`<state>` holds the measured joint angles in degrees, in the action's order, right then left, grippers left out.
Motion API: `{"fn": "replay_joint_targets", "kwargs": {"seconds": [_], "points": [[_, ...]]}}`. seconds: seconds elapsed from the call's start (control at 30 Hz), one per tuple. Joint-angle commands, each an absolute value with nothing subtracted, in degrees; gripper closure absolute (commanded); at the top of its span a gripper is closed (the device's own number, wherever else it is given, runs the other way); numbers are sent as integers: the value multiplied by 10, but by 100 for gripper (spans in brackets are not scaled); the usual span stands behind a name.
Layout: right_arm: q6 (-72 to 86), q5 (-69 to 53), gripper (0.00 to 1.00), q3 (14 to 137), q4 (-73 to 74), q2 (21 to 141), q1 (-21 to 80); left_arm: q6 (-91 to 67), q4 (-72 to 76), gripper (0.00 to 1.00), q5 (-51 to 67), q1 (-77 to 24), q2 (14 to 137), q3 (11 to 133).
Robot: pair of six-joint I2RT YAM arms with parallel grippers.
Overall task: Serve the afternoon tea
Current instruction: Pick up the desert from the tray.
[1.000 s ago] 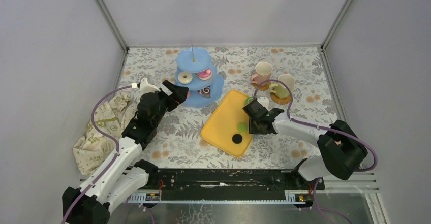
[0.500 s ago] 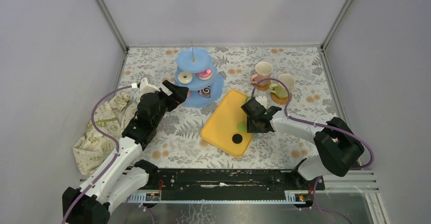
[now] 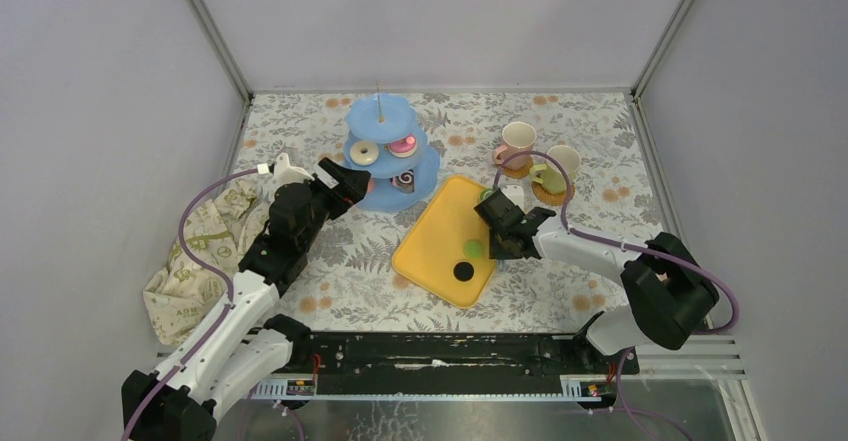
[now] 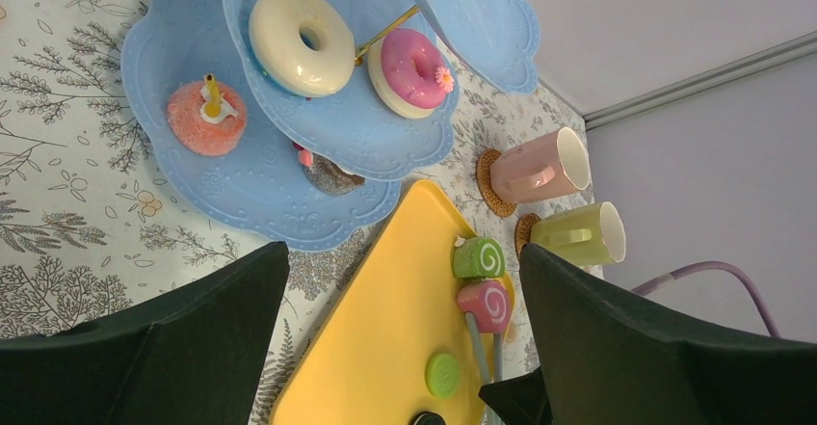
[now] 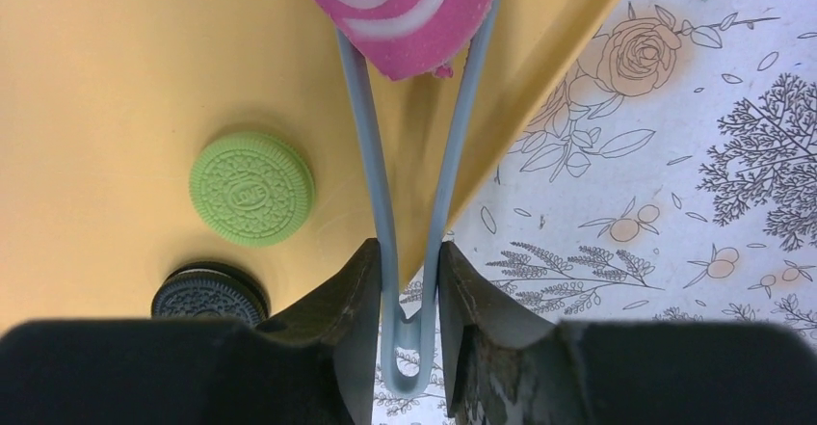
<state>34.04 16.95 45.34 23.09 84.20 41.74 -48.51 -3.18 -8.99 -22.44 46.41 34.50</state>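
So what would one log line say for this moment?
left gripper: open, near light-blue three-tier stand | right gripper: shut on grey-blue plastic tongs | tongs: pinching pink swirl roll cake at edge of yellow rectangular tray

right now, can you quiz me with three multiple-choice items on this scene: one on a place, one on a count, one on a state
1. On which tier of the blue stand does the white doughnut lie? A. top B. bottom C. middle
2. How many mugs are in view? A. two B. three C. four
3. What is the right end effector doing? A. standing open and empty B. shut on tongs that pinch a pink roll C. shut on the doughnut

Key: 1 C, it sits beside the pink doughnut on the middle plate; 2 A, only a pink mug and a pale green mug show; 3 B, it squeezes the tongs' arms onto the roll.
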Motion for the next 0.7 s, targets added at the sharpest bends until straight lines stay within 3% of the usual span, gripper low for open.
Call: {"fn": "replay_joint_targets", "kwargs": {"seconds": [0.0, 0.67], "points": [[336, 176, 78, 471, 238, 799, 415, -479, -7, 3, -95, -223, 459, 343], [343, 136, 83, 440, 253, 741, 421, -475, -18, 3, -110, -222, 452, 348]]}}
